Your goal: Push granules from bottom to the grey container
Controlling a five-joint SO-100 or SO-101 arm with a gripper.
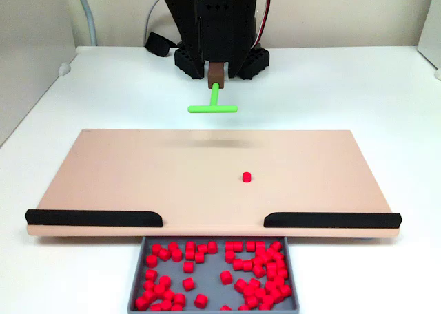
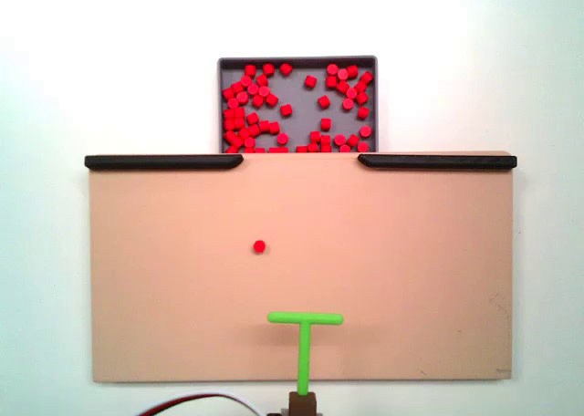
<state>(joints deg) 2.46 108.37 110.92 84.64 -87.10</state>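
Here the tool (image 1: 217, 71) clamps the stem of a green T-shaped pusher (image 2: 304, 320), whose crossbar hangs over the near part of the tan board (image 2: 438, 270). Ahead of that crossbar and a little to its left in the overhead-style fixed view lies one lone granule (image 2: 260, 246). Beyond it, past the gap between the two black strips (image 2: 164, 161), sits the grey container (image 2: 297, 62) already holding nearly all the granules (image 2: 274, 115), so I judge the job almost finished, with one pellet left to push.
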